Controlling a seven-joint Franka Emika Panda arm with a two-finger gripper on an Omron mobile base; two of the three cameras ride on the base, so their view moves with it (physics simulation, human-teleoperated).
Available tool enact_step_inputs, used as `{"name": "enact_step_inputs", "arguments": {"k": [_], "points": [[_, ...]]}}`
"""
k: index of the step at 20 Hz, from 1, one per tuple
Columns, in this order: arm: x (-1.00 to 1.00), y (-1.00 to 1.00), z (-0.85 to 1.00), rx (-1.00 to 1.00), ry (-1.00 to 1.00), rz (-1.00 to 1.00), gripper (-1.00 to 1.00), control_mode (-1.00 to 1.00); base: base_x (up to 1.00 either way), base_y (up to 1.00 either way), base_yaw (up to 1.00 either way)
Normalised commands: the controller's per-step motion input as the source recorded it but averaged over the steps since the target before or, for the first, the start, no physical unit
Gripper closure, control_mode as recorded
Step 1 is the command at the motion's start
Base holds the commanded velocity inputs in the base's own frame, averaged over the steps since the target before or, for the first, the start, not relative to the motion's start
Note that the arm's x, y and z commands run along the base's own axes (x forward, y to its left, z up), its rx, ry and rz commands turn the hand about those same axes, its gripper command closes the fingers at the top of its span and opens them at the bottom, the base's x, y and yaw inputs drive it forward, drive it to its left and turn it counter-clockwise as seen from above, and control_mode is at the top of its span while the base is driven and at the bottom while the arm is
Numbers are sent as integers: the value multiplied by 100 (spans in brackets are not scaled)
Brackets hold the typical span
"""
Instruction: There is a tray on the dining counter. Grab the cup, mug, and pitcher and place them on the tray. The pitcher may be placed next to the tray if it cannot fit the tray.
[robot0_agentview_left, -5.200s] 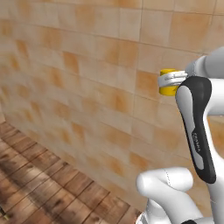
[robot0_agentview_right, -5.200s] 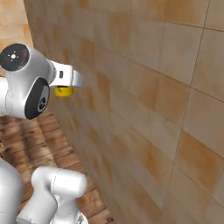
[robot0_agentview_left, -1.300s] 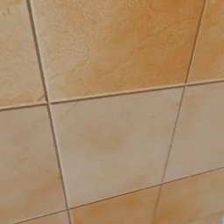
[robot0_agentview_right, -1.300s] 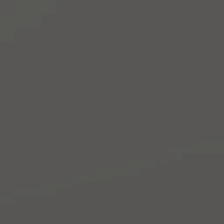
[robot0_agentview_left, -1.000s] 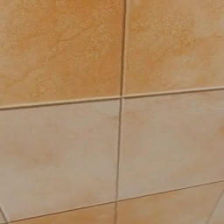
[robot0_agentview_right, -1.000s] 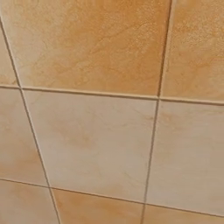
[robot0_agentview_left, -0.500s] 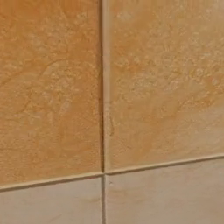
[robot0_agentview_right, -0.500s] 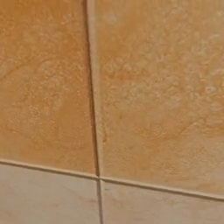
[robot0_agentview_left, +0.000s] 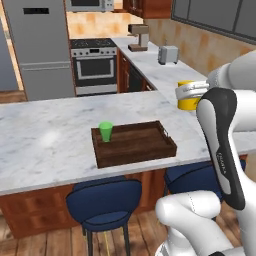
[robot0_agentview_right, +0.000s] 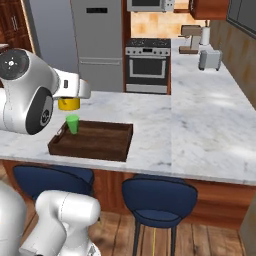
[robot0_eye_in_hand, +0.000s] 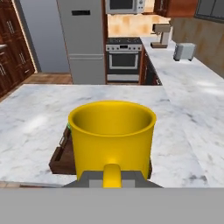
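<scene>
the mug (robot0_eye_in_hand: 112, 140) hides most of the tray (robot0_eye_in_hand: 59, 158); the cup (robot0_eye_in_hand: 68, 127) shows as a green sliver.

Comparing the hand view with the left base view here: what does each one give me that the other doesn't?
Hand view alone: the inside of the yellow mug, empty, with its handle facing the camera.

Left base view alone: the green cup standing in the tray's left rear corner, the rest of the tray bare, and two blue stools under the dining counter.

Both: the mug held above the counter, the tray, the oven and toaster.
</scene>
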Motion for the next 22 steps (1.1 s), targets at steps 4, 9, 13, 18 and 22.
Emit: {"name": "enact_step_inputs", "arguments": {"k": [4, 9, 13, 18, 22], "points": [[0, 0, 0, 0, 0, 0, 100, 100, 15, 0, -4], [0, 0, 0, 0, 0, 0, 100, 100, 8, 0, 0], [0, 0, 0, 0, 0, 0, 100, 100, 51, 0, 0], [0, 0, 0, 0, 0, 0, 100, 100, 51, 0, 0], [0, 0, 0, 0, 0, 0, 100, 100, 33, 0, 0]]}}
